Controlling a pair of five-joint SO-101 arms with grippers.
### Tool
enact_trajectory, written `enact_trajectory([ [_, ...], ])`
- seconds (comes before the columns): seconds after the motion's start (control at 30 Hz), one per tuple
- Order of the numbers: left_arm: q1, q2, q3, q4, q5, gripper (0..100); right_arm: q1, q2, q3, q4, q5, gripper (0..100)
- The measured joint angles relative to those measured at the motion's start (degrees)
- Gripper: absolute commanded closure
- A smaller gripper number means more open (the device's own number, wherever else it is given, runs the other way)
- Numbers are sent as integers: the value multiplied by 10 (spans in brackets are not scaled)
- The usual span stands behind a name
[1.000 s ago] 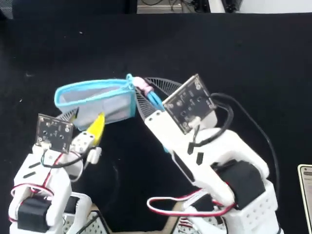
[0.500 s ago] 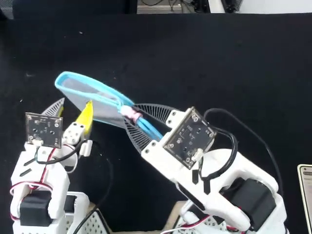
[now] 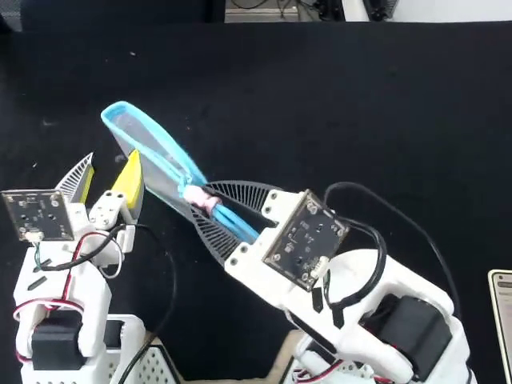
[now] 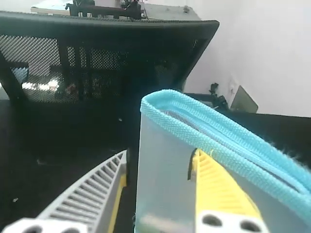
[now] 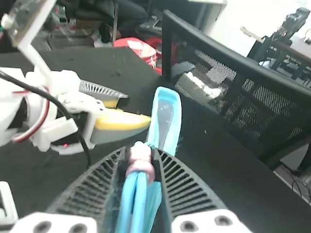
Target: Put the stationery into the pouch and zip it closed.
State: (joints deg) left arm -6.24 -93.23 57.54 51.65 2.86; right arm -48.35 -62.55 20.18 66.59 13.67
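A grey mesh pouch [image 3: 156,164] with a blue zip rim hangs slanted above the black table. My right gripper [image 3: 198,200] is shut on its near end, where the pink zip pull [image 3: 198,198] and a blue strap meet; in the right wrist view the black ribbed fingers [image 5: 184,189] of the right gripper [image 5: 140,153] pinch that pink pull [image 5: 140,165]. My left gripper [image 3: 114,156] stands open beside the pouch's far end, its yellow finger [image 3: 128,186] against the pouch wall. The left wrist view has the pouch [image 4: 165,160] close beyond the yellow finger of the left gripper [image 4: 158,155].
The table is covered in black cloth [image 3: 360,104]. A white card [image 3: 502,320] lies at the right edge. A black mesh chair [image 5: 233,92] stands beyond the table, with a red object [image 5: 138,48] on the floor behind.
The right gripper pulled the pouch's zip end back toward the arms, swinging the pouch from level to slanted. The left gripper stayed beside the pouch and shifted a little to the left.
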Motion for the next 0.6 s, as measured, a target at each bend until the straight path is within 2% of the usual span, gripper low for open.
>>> enact_trajectory([
  [0.13,-2,-17,-11,57,35,779,0,0,0,-26,1,988],
  [0.37,-2,-111,-64,159,39,779,-3,0,55,-96,1,988],
  [0.6,16,-112,-89,199,39,779,-2,0,78,-172,0,988],
])
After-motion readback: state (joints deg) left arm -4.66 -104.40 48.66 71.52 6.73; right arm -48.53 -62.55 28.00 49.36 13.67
